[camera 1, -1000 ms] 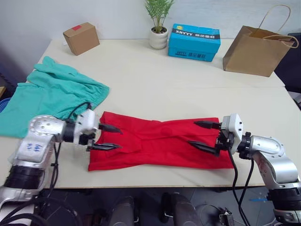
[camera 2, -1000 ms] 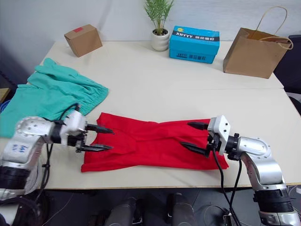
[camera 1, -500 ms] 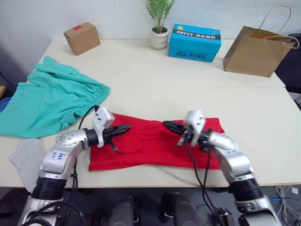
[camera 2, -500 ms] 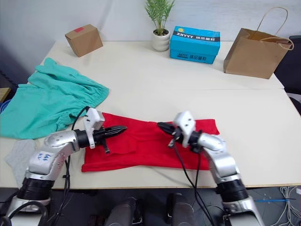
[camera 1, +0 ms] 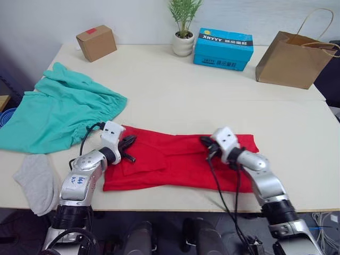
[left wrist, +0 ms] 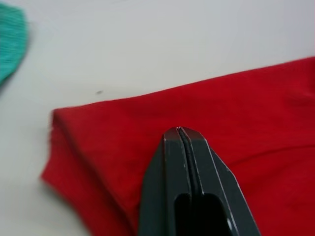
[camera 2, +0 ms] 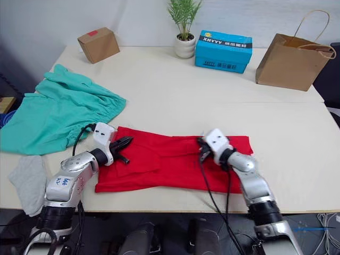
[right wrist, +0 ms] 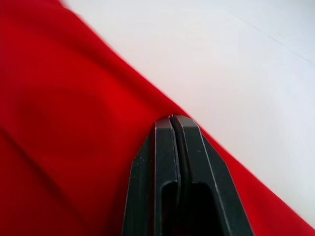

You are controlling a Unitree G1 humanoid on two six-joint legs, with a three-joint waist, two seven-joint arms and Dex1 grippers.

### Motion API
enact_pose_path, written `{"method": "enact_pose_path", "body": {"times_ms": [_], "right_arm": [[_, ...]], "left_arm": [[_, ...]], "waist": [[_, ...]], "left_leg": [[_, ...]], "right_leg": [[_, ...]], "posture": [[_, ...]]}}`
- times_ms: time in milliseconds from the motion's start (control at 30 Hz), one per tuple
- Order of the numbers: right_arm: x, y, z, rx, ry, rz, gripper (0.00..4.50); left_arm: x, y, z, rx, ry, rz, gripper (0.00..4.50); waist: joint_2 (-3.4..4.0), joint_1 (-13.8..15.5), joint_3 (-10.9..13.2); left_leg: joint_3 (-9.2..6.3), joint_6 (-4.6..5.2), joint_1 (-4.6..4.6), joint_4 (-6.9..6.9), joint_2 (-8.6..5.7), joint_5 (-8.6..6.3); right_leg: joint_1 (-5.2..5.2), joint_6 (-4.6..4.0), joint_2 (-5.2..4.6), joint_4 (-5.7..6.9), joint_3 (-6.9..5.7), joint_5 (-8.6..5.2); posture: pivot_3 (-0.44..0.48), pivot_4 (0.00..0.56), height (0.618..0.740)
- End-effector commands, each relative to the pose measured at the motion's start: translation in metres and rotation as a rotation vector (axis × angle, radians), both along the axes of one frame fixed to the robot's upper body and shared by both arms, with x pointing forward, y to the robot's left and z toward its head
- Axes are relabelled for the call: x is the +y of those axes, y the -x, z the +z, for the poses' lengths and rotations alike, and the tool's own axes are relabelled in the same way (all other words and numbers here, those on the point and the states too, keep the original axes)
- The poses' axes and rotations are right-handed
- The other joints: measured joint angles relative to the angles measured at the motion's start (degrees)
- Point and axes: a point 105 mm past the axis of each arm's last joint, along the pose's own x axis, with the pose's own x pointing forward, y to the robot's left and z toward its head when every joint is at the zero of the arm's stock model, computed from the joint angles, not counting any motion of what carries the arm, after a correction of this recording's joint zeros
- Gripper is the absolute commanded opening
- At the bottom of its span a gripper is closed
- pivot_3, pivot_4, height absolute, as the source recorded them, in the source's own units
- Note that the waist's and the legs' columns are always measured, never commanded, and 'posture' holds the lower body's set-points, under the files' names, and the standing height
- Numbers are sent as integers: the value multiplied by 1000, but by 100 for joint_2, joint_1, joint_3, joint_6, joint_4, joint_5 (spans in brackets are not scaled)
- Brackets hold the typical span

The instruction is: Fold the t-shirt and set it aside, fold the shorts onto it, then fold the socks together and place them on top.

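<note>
The pale beige tabletop [camera 1: 180,101] filled most of the head views. At its left edge lay the teal-green soft fabric shorts [camera 1: 56,114], spread out and close beside the left pincer. In the lower middle of the frame lay the bright red cotton t-shirt [camera 1: 175,162], folded into a long band running left to right. At the upper right stood a brown paper bag with handles [camera 1: 289,58]; left of it, a blue cardboard box with white lettering [camera 1: 223,48], and a small green plant in a white pot [camera 1: 184,32]. A small brown cardboard box [camera 1: 96,42] sat at the upper left.

The light heather-grey knit socks [camera 1: 34,180] lay at the lower left, below the shorts.

The left pincer [camera 1: 127,144] rested on the left end of the red band, its black fingers [left wrist: 183,167] pressed together — whether cloth was caught between them I cannot tell. The right pincer [camera 1: 207,147] sat at the band's upper edge, right of centre, fingers [right wrist: 174,162] likewise together over the red fabric.
</note>
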Motion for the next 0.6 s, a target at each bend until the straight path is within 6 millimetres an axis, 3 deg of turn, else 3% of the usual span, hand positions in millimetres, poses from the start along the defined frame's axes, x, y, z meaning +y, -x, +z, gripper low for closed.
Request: {"method": "enact_pose_path", "body": {"times_ms": [33,200,300,367,433,533,600], "right_arm": [[-48,1,-5,11,-11,-157,44],[-79,5,4,-115,-74,-208,44],[-83,10,23,-229,-201,-186,44],[-74,13,41,-286,-286,-121,44],[-51,19,51,-297,-294,5,44],[0,30,41,-229,-205,185,44],[13,34,25,-185,-148,216,44]], "left_arm": [[11,-3,10,-26,84,69,15],[11,-5,14,-47,87,57,15],[5,-7,34,-162,141,-20,15],[-3,-2,53,-246,171,-119,15],[-12,8,61,-270,149,-249,15],[-26,25,44,-192,7,-421,15],[-26,28,28,-142,-53,-428,15]], "waist": [[-4,-11,-2],[-5,-30,-3],[-5,-31,-3],[-5,-32,-3],[-5,-36,-3],[-4,-73,-3],[-1,-88,-5]], "left_leg": [[0,0,2,0,1,-1],[3,-5,14,-18,1,1],[9,-6,19,-33,-1,3],[10,-8,19,-43,-1,5],[9,-10,20,-46,0,8],[15,-12,56,-73,-2,8],[17,-30,65,-91,4,11]], "right_leg": [[4,1,0,-2,0,0],[8,1,2,-6,-1,0],[8,1,3,-12,0,0],[7,1,4,-18,1,0],[7,1,4,-18,1,0],[30,-1,4,-28,6,-1],[27,-7,10,-28,8,-7]], "posture": [[0,150,740],[0,150,740],[0,150,740],[0,150,740],[0,150,740],[0,150,740],[0,150,740]]}}
